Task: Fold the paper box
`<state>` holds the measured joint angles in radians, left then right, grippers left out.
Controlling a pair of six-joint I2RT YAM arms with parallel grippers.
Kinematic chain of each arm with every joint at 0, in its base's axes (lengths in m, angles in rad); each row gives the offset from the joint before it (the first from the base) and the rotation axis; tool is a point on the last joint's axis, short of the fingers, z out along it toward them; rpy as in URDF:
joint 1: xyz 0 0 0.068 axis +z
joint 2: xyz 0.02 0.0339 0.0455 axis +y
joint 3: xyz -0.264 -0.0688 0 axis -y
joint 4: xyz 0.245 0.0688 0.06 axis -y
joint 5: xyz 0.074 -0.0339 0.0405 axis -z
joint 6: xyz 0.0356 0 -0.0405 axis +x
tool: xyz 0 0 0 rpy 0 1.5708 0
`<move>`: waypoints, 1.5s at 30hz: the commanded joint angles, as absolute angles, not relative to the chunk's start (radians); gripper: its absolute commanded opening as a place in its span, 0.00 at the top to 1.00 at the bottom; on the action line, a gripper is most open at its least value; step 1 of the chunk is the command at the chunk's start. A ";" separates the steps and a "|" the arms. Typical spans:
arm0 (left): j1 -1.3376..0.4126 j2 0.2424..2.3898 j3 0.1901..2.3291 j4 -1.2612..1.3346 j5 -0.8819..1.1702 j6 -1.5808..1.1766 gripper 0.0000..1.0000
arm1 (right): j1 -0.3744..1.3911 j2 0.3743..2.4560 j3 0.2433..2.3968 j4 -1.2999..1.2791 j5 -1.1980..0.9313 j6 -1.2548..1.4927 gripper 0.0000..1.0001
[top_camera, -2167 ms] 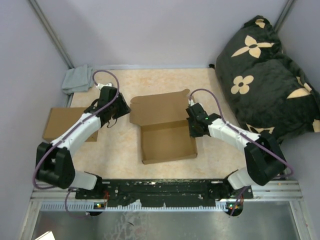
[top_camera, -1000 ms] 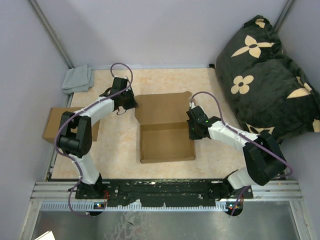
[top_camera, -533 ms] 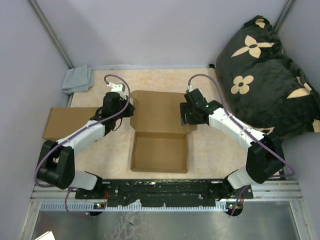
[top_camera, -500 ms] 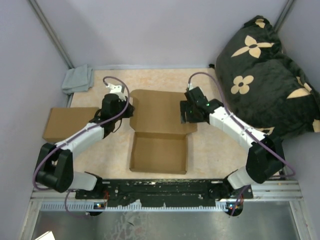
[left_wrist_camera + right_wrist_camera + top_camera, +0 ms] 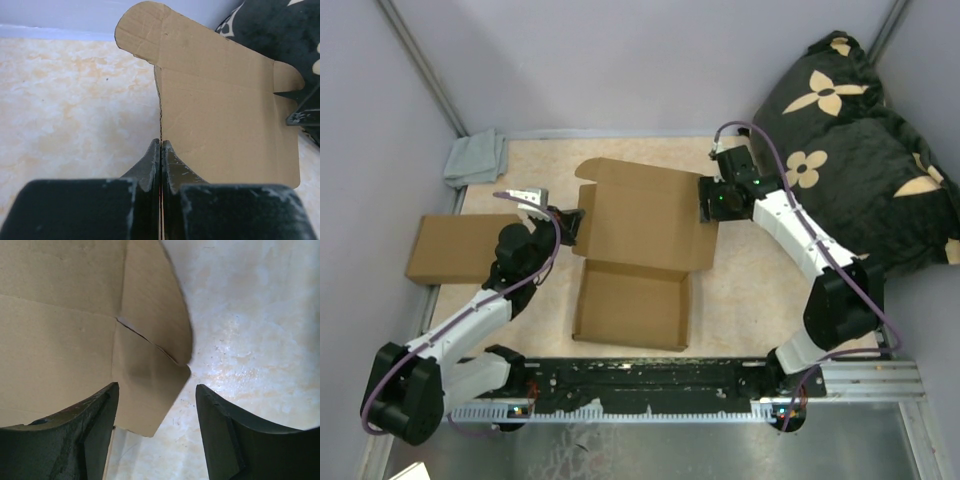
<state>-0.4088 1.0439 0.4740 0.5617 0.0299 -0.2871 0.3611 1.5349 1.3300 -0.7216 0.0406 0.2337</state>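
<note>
Paper box (image 5: 638, 225) of plain brown die-cut cardboard lies on the mottled beige table (image 5: 750, 290), tray toward 6 o'clock, lid open toward 12. We see our left gripper (image 5: 160, 152) pinched tight on the lid's 9 o'clock edge. Our right gripper (image 5: 156, 407) stands wide over the 3 o'clock flap.
</note>
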 commanded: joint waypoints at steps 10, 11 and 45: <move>-0.435 1.007 0.441 0.686 0.058 -0.249 1.00 | 0.366 1.623 1.421 -0.681 -0.030 0.117 0.51; -0.436 1.009 0.440 0.684 0.053 -0.247 1.00 | 0.366 1.621 1.421 -0.682 -0.057 0.117 0.59; -0.476 1.016 0.578 0.497 -0.102 -0.167 0.56 | 0.416 1.523 1.446 -0.524 0.062 0.109 1.00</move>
<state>-0.4702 1.0168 0.4915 0.5671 -0.0250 -0.1890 0.3779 1.7069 1.4979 -0.6994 -0.0700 0.1761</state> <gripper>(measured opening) 0.351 0.009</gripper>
